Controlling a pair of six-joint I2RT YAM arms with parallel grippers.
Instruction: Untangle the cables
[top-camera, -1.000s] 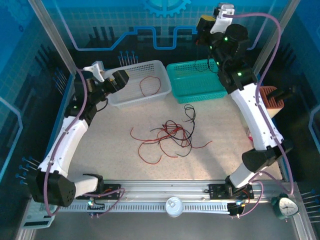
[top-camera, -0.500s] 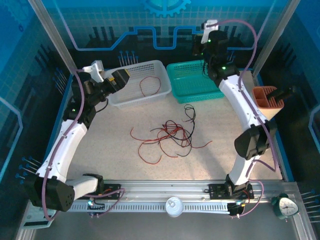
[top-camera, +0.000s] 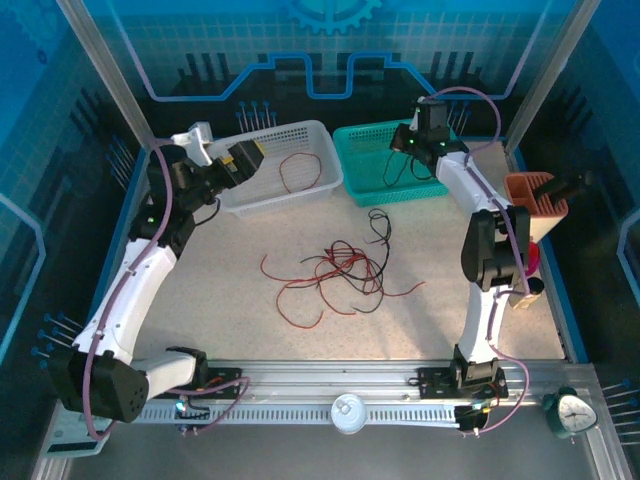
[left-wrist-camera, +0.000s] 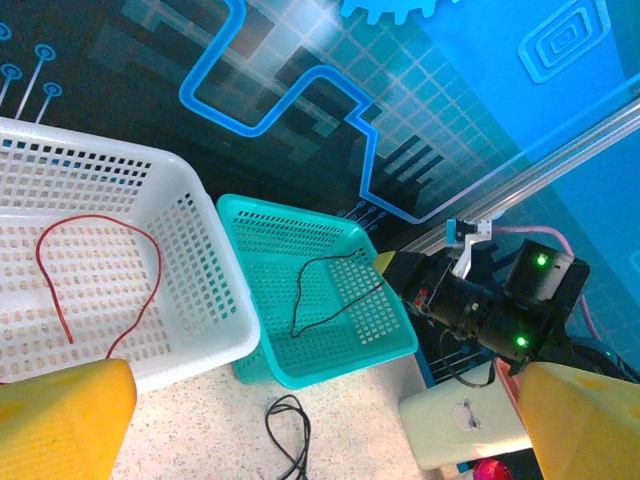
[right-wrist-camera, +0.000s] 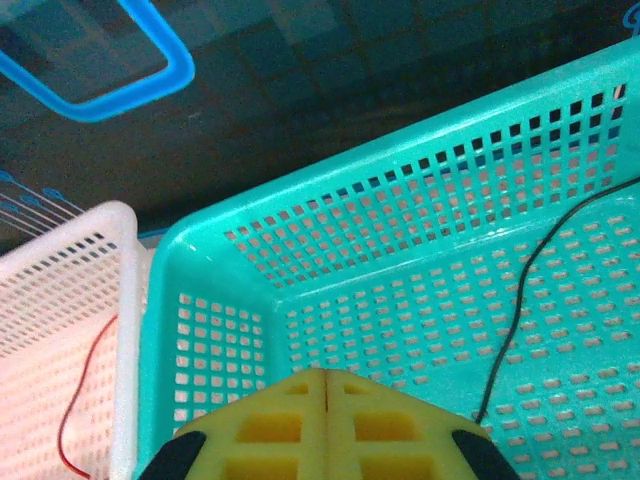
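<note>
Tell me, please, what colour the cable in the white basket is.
The cable is red; the left wrist view shows it best.

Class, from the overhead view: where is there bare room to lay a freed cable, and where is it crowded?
Free: the table between the left arm and the tangle of cables, and the strip between that tangle and the front rail. Crowded: the centre, under the tangle. The white basket and teal basket each hold one cable.

Walls are blue panels (top-camera: 200, 50) w/ circuit-line print + a gear logo (top-camera: 333, 12), alu frame posts (top-camera: 100, 65) at corners, speckled beige tabletop (top-camera: 220, 300), lit evenly.
</note>
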